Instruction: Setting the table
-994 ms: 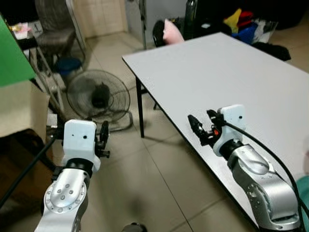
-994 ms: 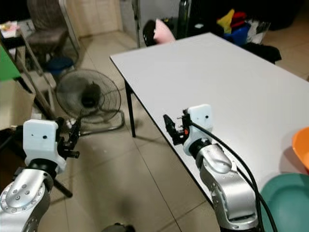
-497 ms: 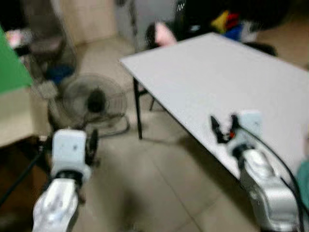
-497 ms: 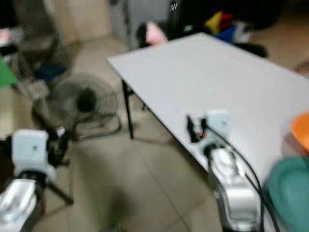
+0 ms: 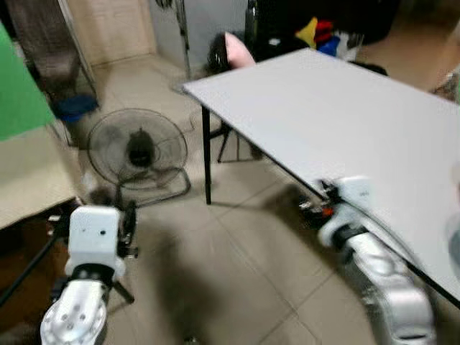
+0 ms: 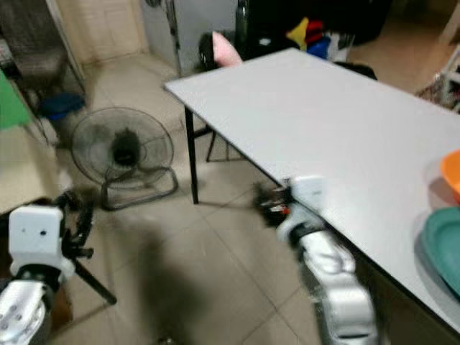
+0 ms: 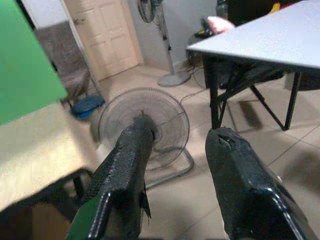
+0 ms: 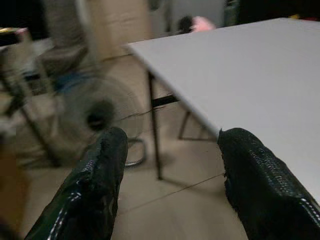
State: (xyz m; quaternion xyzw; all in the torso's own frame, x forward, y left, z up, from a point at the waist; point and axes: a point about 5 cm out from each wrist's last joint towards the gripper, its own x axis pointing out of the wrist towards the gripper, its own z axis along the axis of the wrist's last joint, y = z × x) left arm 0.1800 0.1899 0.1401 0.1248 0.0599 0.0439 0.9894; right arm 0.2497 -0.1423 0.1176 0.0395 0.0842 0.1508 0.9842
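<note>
Fingers of the left gripper (image 7: pixel 175 165) stand apart with nothing between them, held over the tiled floor (image 5: pixel 237 273) well off the counter's (image 5: pixel 345 115) near-left corner. Left fingers (image 7: pixel 125 170) point toward a round floor fan (image 7: pixel 145 125) standing on the floor beside a beige block with a green panel (image 5: pixel 21 93) above it. Right gripper (image 8: pixel 170 165) — fingers also apart and empty — sits just at the counter's near long edge; in the head views it is motion-blurred, so the fingertips cannot be made out there. Right fingers (image 8: pixel 255 185) frame the counter's white top and one dark leg (image 8: pixel 155 130) beneath it.

Counter top is white and bare over most of its length. Task items lie at the near right end: a teal plate (image 6: pixel 442 248) at the near edge, and an orange dish (image 6: pixel 451 172) just beyond it — both cut off by the picture's edge, whether touching each other cannot be told.

Beyond the counter's far-left corner: a pink object (image 5: pixel 238 49) on a dark chair, and coloured clutter (image 5: pixel 320 36) by the far edge. A closed pale door (image 7: pixel 107 35) and a blue basin (image 7: pixel 87 106) show past the fan.
</note>
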